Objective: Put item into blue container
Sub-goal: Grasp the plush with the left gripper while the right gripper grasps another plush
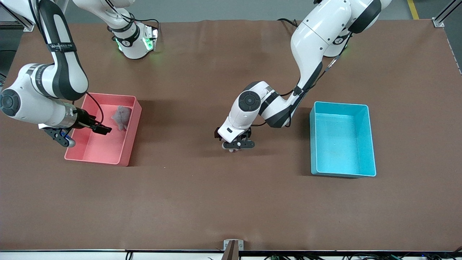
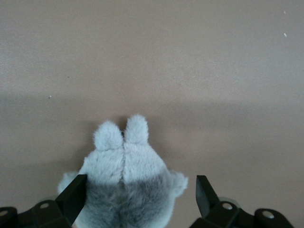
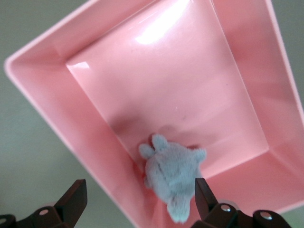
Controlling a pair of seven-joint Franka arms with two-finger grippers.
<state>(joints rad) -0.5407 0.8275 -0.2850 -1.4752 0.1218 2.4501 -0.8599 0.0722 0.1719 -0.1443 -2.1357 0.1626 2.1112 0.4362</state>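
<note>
white "wanded" lettering on right arm [image 1: 62, 47]

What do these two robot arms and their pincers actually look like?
Both arms are glossy white with rounded shells, black joint bands and thin black cables; green lights glow at the bases. The left gripper and right gripper are black, each with two flat, wedge-shaped fingers.

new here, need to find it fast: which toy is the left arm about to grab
On the brown table, look midway between the pink bin and blue container. The open left gripper straddles a grey plush toy on bare tabletop; its twin lies inside the pink bin.
</note>
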